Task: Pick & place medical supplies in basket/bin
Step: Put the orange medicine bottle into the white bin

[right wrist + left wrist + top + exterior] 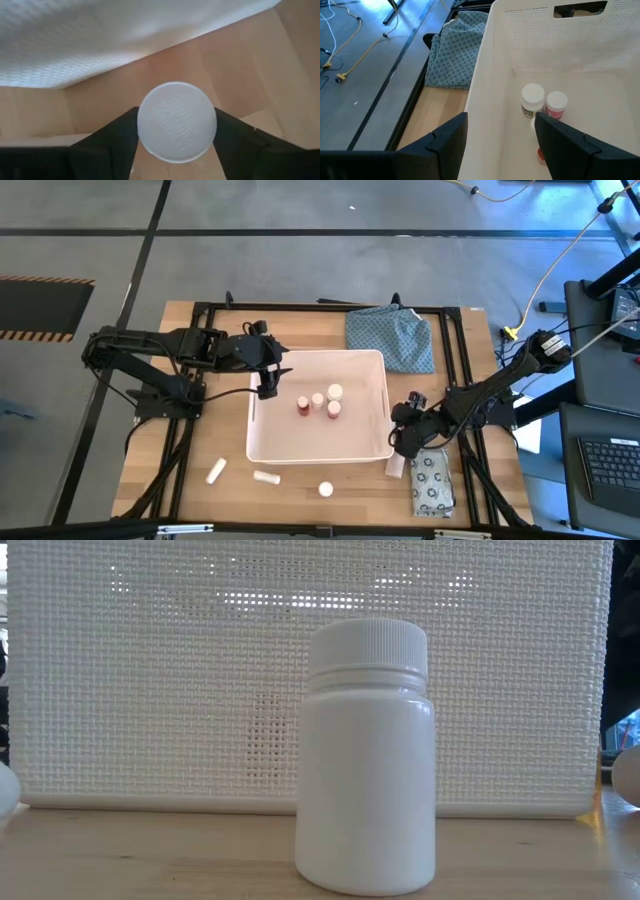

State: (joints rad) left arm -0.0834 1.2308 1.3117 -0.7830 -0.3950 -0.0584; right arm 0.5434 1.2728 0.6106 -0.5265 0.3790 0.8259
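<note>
Near the bench's right edge, the right gripper (176,135) had a small white round plastic bottle (176,122) between its fingers, beside the large white rectangular plastic tub (318,450).

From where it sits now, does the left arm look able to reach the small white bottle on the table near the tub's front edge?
Probably yes: the left gripper hangs open over the tub's left rim, and the white bottle stands alone on the table with nothing over it.

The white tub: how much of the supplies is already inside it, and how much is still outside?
Done: four small bottles stand inside the white tub. In hand: the right tool is around a white bottle on the table beside the tub's right wall. The left tool hangs open over the tub's left edge, empty. Left: two white tubes, one white bottle, the flat packet and a pale oblong pack beside it on the table.
</note>
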